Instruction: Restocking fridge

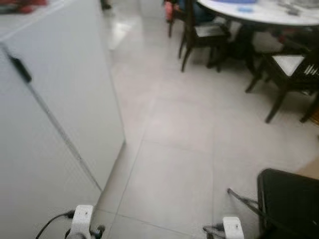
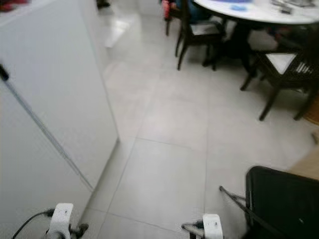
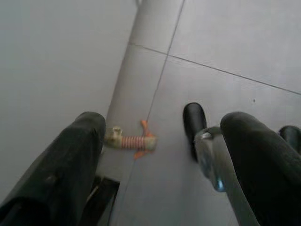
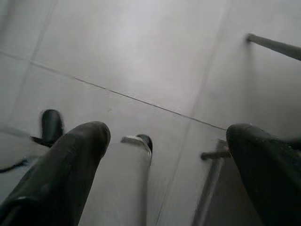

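The white fridge [image 1: 50,124] stands at my left, its front crossed by a thin seam with a small black handle [image 1: 20,68]; it looks shut. Both arms hang low, with the left wrist [image 1: 81,221] and the right wrist [image 1: 232,228] at the lower edge of the eye views. In the left wrist view my left gripper [image 3: 164,125] is open over the tiled floor beside the fridge's base, holding nothing. My right gripper [image 4: 167,134] is open too, above bare tiles, with nothing between its fingers.
A round white table [image 1: 259,12] with dark chairs [image 1: 202,37] stands at the far right. A black seat-like object [image 1: 289,204] with a thin metal rod is close on my right. A small orange-striped item [image 3: 131,141] lies on the floor by the fridge.
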{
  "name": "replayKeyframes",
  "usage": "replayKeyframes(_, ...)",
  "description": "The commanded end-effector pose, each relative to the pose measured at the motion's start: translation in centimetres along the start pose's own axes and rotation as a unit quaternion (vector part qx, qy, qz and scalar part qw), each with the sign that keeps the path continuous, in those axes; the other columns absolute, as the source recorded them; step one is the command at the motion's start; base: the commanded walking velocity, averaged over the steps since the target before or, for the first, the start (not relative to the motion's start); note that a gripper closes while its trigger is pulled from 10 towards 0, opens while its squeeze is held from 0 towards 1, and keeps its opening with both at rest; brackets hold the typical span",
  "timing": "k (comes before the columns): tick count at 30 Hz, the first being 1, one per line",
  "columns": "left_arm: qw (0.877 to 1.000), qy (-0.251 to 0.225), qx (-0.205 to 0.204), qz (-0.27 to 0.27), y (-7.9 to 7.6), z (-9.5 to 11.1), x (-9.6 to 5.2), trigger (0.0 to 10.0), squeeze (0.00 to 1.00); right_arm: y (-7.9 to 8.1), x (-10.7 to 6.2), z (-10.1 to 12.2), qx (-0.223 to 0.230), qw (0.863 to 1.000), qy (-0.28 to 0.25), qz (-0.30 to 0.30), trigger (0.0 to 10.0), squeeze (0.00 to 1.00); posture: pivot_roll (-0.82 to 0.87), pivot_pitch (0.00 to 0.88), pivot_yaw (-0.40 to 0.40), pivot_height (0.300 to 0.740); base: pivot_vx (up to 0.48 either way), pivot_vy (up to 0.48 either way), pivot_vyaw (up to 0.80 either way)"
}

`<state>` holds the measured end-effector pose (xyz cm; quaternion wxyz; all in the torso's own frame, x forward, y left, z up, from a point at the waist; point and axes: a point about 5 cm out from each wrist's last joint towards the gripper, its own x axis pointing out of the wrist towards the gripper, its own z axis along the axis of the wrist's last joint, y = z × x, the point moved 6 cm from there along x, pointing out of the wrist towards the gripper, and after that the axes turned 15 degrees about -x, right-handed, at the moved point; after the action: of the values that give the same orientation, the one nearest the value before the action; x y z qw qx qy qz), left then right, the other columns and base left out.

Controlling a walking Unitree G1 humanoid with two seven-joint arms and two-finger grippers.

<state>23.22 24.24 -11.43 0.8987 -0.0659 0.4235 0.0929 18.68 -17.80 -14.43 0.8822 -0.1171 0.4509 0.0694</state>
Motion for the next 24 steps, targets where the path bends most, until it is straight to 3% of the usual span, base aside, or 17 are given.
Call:
replayKeyframes(1,1.0,0.011,0.005,-0.003,-0.26,-0.4,0.03,10.0,0.0,-0.41,-0.19,-0.84,-0.002,1.0,0.012,-0.005,10.0,0.0,-0.26,0.108,-0.003,0.74,0.0,0.0,0.79)
replayKeyframes(24,1.0,0.013,-0.014,0.014,0.52,-0.54,-0.06,10.0,0.0,-0.71,-0.33,-1.28,-0.013,1.0,0.018,-0.007,10.0,0.0,-0.26,0.131,-0.007,0.74,0.0,0.0,0.8)
